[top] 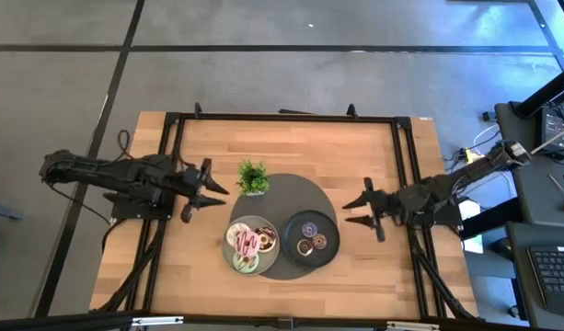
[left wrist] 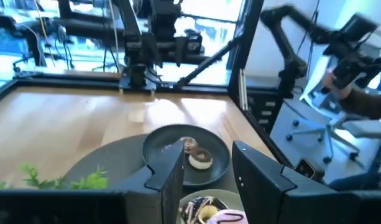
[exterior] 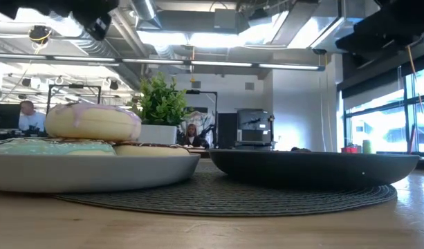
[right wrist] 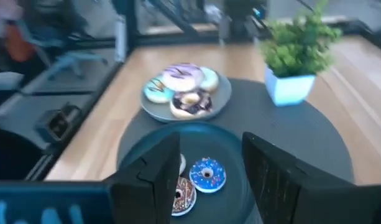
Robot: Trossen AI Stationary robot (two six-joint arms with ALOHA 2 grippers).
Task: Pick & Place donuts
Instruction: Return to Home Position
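As both grippers [top: 208, 190] [top: 362, 210] flank the mat [top: 295, 188], donuts [top: 249, 244] sit on plates [top: 230, 232] [top: 294, 226].

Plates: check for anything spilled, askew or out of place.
Nothing stands out. Every visible donut sits on the grey plate or the dark plate; a lilac-iced donut lies piled on others. The plant is upright. Left gripper and right gripper hang open at either side.

We are seeing the large donuts [right wrist: 181, 84], lilac, pale blue, white and chocolate, lying piled close beside the left gripper [top: 212, 195]. The small donuts [right wrist: 207, 174], blue-sprinkled and brown-sprinkled, are lying flat nearer the right gripper [top: 348, 211].
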